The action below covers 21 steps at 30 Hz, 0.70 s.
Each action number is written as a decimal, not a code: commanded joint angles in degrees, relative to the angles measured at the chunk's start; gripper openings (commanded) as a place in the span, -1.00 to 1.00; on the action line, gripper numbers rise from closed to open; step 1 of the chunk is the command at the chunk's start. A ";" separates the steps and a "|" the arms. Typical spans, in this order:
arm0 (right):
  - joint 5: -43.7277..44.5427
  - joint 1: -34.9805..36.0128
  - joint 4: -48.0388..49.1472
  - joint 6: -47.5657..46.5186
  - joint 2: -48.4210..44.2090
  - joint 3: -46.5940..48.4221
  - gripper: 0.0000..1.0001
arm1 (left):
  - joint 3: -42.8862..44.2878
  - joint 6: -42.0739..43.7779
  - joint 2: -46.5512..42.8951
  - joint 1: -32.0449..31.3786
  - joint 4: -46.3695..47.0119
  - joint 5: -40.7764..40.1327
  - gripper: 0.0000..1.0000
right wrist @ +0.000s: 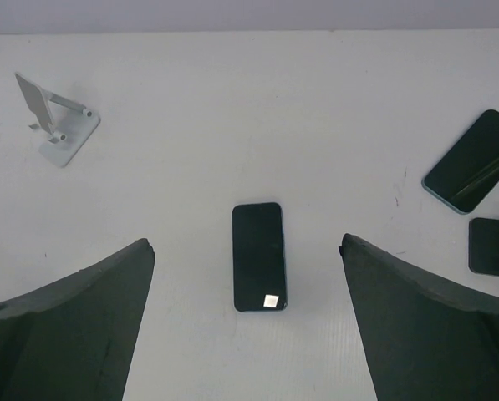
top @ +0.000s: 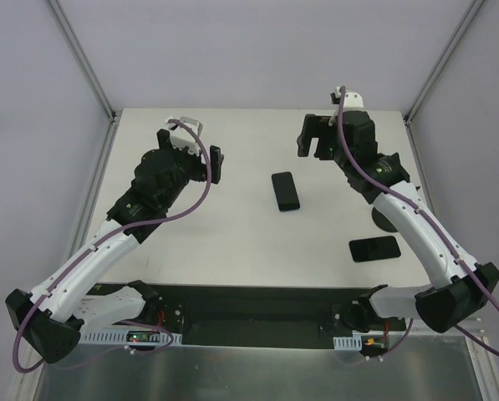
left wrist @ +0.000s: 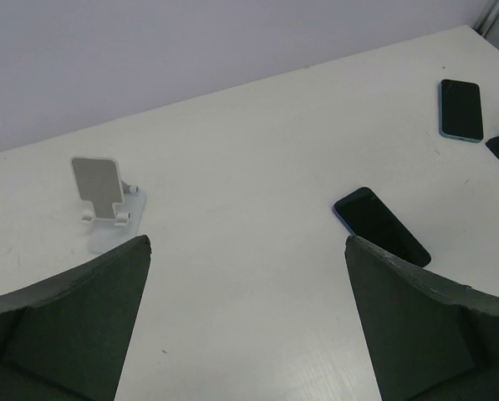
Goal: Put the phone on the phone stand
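A black phone (top: pixel 287 191) lies flat in the middle of the table. It shows in the left wrist view (left wrist: pixel 381 226) and between the fingers in the right wrist view (right wrist: pixel 258 256). The small white phone stand (left wrist: pixel 107 196) stands empty at the far left, also in the right wrist view (right wrist: pixel 58 125); in the top view it peeks out behind my left arm (top: pixel 185 124). My left gripper (top: pixel 214 164) (left wrist: pixel 247 242) is open and empty, left of the phone. My right gripper (top: pixel 310 138) (right wrist: pixel 247 244) is open and empty, above the table beyond the phone.
Two more dark phones lie at the right: one (top: pixel 374 248) (right wrist: pixel 491 246) near the front and one with a blue edge (right wrist: pixel 470 160) (left wrist: pixel 461 109), partly under my right arm in the top view. The table's far edge meets a grey wall.
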 commanded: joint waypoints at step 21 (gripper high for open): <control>7.46 -0.35 -21.80 -14.64 15.08 16.52 0.92 | 17.06 -24.79 30.88 32.77 -4.32 22.63 0.98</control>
